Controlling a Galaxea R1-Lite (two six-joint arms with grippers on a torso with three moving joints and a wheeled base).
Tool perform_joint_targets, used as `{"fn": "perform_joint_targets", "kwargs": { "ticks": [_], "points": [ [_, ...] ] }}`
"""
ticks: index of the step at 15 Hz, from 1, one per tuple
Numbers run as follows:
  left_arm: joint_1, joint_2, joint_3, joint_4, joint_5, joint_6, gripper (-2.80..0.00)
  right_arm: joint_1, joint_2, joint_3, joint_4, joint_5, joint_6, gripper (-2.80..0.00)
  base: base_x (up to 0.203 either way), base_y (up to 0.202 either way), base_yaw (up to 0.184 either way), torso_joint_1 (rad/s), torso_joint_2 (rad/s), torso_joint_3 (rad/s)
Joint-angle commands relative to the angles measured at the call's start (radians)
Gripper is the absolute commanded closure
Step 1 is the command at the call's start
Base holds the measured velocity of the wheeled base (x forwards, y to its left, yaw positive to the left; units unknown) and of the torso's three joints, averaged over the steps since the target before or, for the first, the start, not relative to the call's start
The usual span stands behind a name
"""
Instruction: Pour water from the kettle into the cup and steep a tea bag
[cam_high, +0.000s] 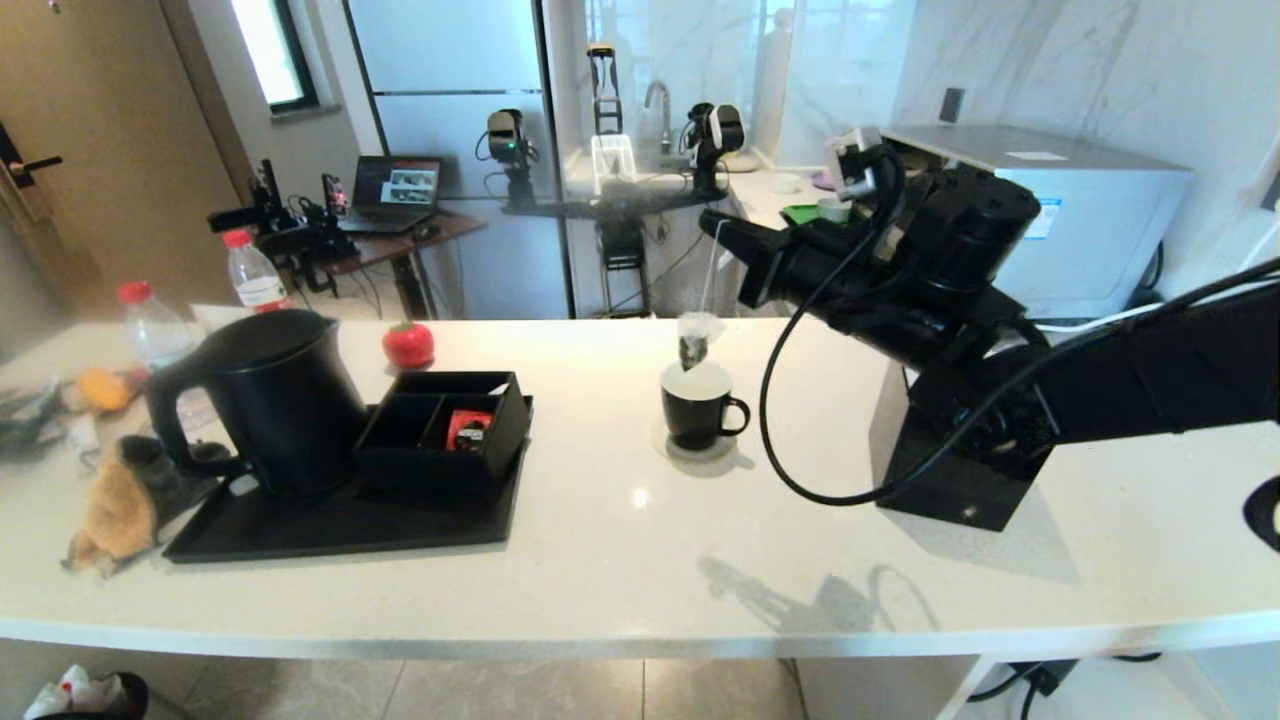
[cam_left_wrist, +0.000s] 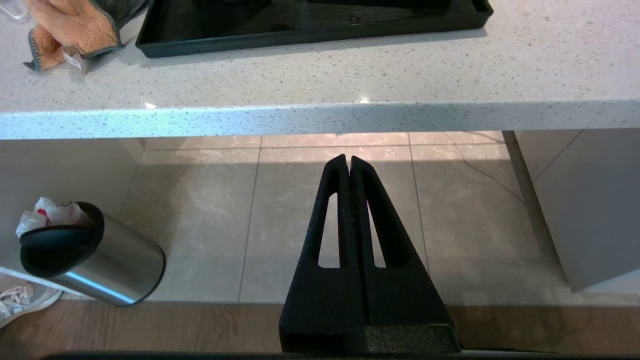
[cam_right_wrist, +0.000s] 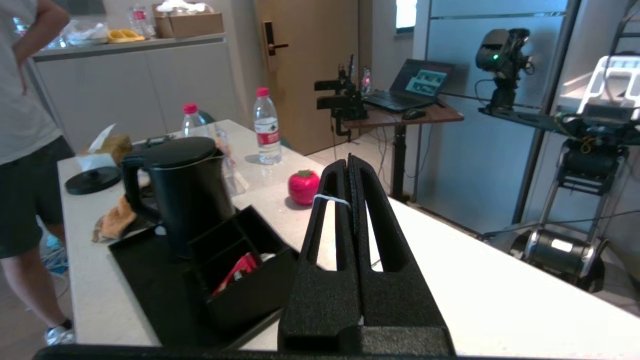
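Right gripper (cam_high: 716, 228): up above the cup, fingers pinched together on the white string.
Tea bag (cam_high: 695, 337): hangs on the string, just over the cup's mouth.
Cup (cam_high: 697, 405): on the white counter (cam_high: 620, 520), away from the black tray (cam_high: 340, 520).
Kettle (cam_high: 262, 398): on the tray, far from the cup.
Left gripper (cam_left_wrist: 348, 161): below the counter edge, fingers together, holding nothing.
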Motion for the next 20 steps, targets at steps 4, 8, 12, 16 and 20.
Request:
{"fn": "perform_joint_targets", "kwargs": {
  "ticks": [4,8,12,16,20],
  "points": [
    [0.001,-0.007,0.000,-0.001,0.000,0.000,0.00,-0.018,0.046,-0.053,0.009,0.004,0.001,0.00,0.000,0.000,0.000,0.000,0.00,0.000],
    [-0.027,-0.002,0.000,-0.001,0.000,0.001,0.00,-0.020,0.044,-0.081,0.038,0.001,-0.001,0.00,0.000,0.000,0.000,0.000,0.00,0.000],
    [-0.095,-0.072,0.000,-0.001,0.000,0.000,0.00,-0.020,0.048,-0.084,0.046,0.001,-0.003,0.00,0.000,0.000,0.000,0.000,0.00,0.000],
    [-0.068,-0.274,0.000,0.000,0.003,0.000,0.00,-0.018,0.047,-0.108,0.095,0.001,-0.052,0.00,0.000,0.000,0.000,0.000,0.00,0.000],
    [-0.067,-0.275,0.000,0.001,0.003,0.000,0.00,-0.018,0.046,-0.194,0.165,-0.002,-0.087,0.00,0.000,0.000,0.000,0.000,0.00,0.000]
  ]
}}
